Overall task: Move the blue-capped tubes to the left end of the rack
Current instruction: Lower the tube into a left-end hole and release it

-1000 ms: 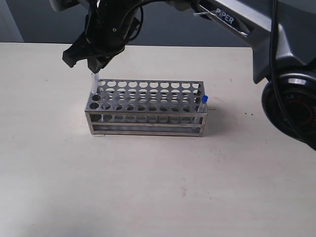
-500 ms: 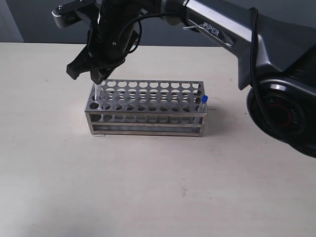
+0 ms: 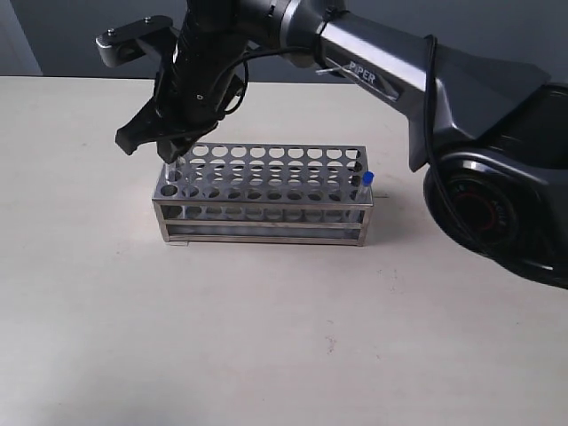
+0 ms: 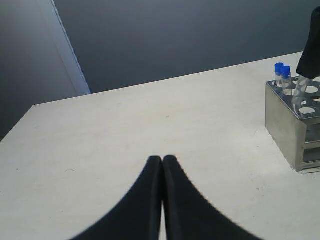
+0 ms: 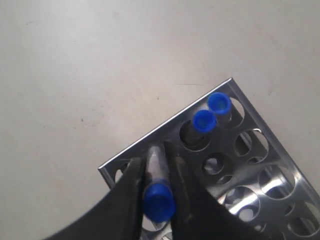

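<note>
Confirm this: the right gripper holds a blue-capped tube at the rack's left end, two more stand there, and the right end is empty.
Wrong on the right end: the exterior view shows one blue-capped tube standing at the rack's right corner. The rest holds: the right gripper holds a tube at the left end, beside two more tubes.

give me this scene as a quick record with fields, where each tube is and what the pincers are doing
right pincer: shut on held tube, above the rack at its left end
held tube: blue cap up, lower end at a left-end hole
seated tubes: two, side by side at the left end
fourth tube: right end, front corner
left pincer: shut, empty, over the table
</note>
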You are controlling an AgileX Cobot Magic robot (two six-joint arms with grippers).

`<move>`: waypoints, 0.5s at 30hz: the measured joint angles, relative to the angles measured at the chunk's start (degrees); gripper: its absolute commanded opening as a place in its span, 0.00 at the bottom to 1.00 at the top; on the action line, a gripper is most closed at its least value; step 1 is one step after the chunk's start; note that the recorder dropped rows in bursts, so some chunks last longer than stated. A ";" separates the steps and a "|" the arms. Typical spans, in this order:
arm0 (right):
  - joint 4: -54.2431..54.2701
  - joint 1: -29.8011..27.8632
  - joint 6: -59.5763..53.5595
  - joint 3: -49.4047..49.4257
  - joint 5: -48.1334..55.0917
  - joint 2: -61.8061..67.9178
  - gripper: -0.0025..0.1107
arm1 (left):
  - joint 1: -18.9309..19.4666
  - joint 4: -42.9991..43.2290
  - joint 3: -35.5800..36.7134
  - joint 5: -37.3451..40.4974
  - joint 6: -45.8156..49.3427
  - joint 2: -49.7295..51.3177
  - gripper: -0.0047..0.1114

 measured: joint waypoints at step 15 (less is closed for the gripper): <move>3.03 -0.44 -0.55 -0.12 -3.89 3.32 0.06 | 0.00 0.00 0.00 0.00 0.00 0.00 0.04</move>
